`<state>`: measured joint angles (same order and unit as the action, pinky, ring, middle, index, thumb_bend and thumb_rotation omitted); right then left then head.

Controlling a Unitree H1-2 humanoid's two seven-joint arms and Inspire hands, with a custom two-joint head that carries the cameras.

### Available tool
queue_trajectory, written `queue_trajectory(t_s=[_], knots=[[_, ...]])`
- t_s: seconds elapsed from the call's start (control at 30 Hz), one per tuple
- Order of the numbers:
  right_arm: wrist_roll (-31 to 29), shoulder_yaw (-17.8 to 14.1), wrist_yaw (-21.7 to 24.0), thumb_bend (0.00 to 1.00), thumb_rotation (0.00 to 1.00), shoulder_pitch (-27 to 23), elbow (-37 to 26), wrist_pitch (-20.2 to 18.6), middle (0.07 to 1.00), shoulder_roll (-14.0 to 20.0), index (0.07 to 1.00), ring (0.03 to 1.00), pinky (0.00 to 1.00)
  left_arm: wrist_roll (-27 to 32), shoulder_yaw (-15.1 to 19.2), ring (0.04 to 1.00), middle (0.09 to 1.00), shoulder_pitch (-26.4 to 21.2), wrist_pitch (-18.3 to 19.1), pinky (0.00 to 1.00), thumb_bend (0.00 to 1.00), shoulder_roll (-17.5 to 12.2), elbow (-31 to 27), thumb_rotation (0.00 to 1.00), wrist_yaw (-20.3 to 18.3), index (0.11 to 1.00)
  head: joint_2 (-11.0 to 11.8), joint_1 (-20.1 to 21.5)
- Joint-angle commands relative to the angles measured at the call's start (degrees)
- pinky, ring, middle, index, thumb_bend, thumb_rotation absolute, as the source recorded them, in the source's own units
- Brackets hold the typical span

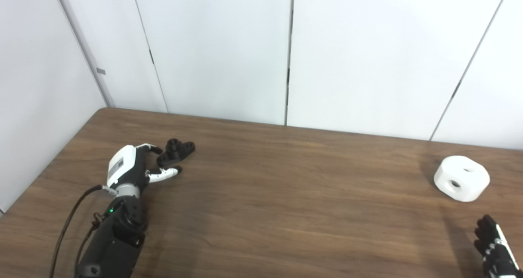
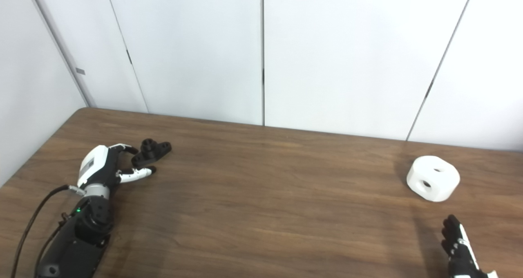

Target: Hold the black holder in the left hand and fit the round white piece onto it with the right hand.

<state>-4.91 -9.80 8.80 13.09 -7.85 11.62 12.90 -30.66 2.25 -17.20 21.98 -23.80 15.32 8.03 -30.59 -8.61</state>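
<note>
**Q:** where are you at with this?

**Me:** Very start, I reckon. My left hand lies near the table's far left corner, fingers spread around the black holder, not clamped yet. The holder's resting on the wood.

**Q:** and the white bit?

**Me:** The round white piece is by the right edge, untouched. My right hand waits just short of it, fingers extended, holding nothing. Next: close on the holder, lift. Nothing's blocking either reach.
</note>
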Motion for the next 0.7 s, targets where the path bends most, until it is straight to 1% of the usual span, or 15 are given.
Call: queue_trajectory(t_s=[0.0,0.23,0.33,0.43,0.5,0.53,0.57,0.63,0.67], knots=[[-0.26,1.19,-0.55,0.62,1.0,3.9,2.52,-0.3,0.994,-1.96,1.0,1.0,1.0,-0.15,0.0,0.943,0.886,-2.59,-0.9,1.0,0.87,-1.87,0.17,0.25,0.97,0.683,-0.05,-0.01],[0.0,1.24,-0.74,0.61,1.0,4.03,2.16,-0.78,0.991,-1.99,1.0,1.0,1.0,-1.04,-1.09,0.953,0.892,-2.7,-1.0,1.0,0.87,-2.43,0.7,0.25,1.08,0.655,-0.12,0.1],[0.15,1.21,-0.88,0.6,1.0,3.98,2.28,-0.4,0.987,-2.08,1.0,0.997,1.0,-1.08,-1.54,0.955,0.89,-2.78,-1.4,1.0,0.86,-2.63,1.32,0.24,1.61,0.635,-0.12,0.1],[0.0,1.22,-0.9,0.59,1.0,4.08,2.01,-0.93,0.986,-2.08,1.0,0.992,1.0,-0.9,-1.81,0.954,0.886,-2.94,-1.97,1.0,0.85,-2.65,2.17,0.22,2.36,0.618,-0.26,0.11],[-0.34,1.19,-0.76,0.6,1.0,4.2,1.91,-0.93,0.987,-2.04,1.0,0.995,1.0,-0.35,-1.49,0.949,0.875,-2.92,-3.16,1.0,0.84,-2.38,2.68,0.18,3.42,0.591,-0.26,0.11],[-0.44,1.17,-0.7,0.6,1.0,4.24,1.89,-0.89,0.988,-2.01,1.0,0.994,1.0,-0.18,-1.35,0.945,0.868,-2.89,-3.79,1.0,0.65,-2.23,2.88,0.11,3.98,0.532,-0.37,0.09],[-0.49,1.13,-0.7,0.6,1.0,4.21,2.01,-0.85,0.989,-1.98,1.0,0.993,1.0,-0.18,-1.31,0.943,0.86,-2.91,-4.49,1.0,0.59,-2.1,3.25,0.09,4.72,0.512,-0.39,0.1],[-0.61,1.1,-0.71,0.61,1.0,4.17,2.08,-0.96,0.99,-1.96,1.0,0.993,1.0,-0.2,-1.28,0.927,0.834,-3.05,-5.82,1.0,0.54,-1.92,4.22,0.06,6.06,0.493,-0.37,0.09],[-0.6,1.12,-0.73,0.61,1.0,4.18,2.0,-1.07,0.991,-1.95,1.0,0.994,1.0,-0.21,-1.25,0.921,0.824,-3.12,-6.29,0.99,0.53,-1.84,4.58,0.06,6.53,0.49,-0.37,0.09]])
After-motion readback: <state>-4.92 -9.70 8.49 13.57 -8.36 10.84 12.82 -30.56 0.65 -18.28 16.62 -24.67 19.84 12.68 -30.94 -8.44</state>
